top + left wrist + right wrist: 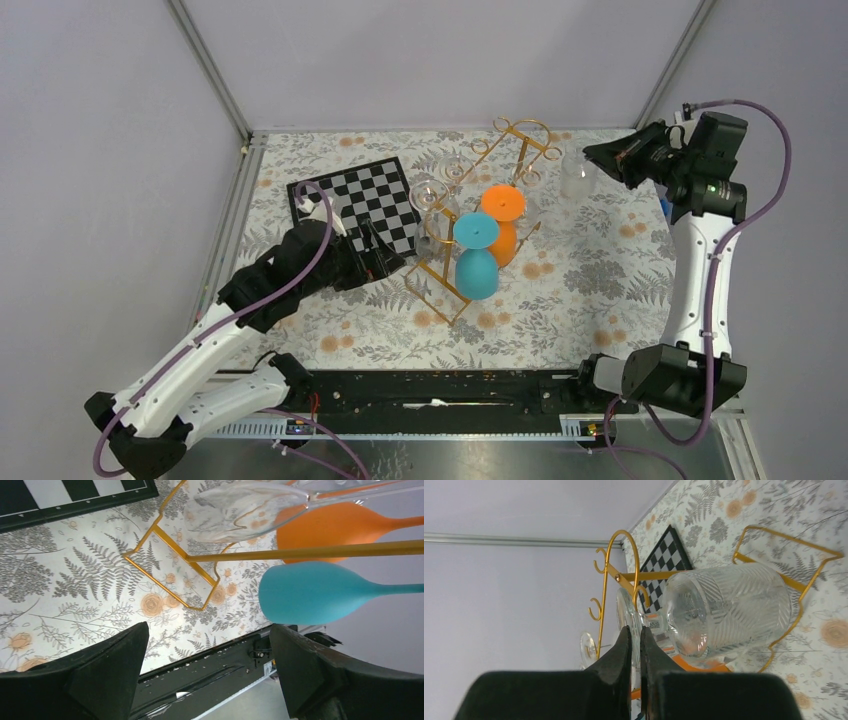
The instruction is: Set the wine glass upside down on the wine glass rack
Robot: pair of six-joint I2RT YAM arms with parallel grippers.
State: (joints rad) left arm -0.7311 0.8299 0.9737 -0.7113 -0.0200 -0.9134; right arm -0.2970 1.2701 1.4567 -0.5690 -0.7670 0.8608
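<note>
My right gripper (635,630) is shut on the thin foot of a clear, cut-pattern wine glass (729,610), which is held with its bowl pointing down toward the table. In the top view this wine glass (576,180) hangs just right of the gold wine glass rack (470,160), with the right gripper (598,155) above it. A teal glass (477,265) and an orange glass (503,225) hang upside down on the rack, as do three clear glasses (432,198). My left gripper (385,258) stands open and empty beside the rack's near left end, its jaws (210,630) wide apart.
A black-and-white chessboard (365,200) lies at the back left, under the left arm. The rack's gold base frame (170,565) rests on the floral cloth. A gold rail (310,552) runs between the teal glass (320,592) and the orange one (340,525).
</note>
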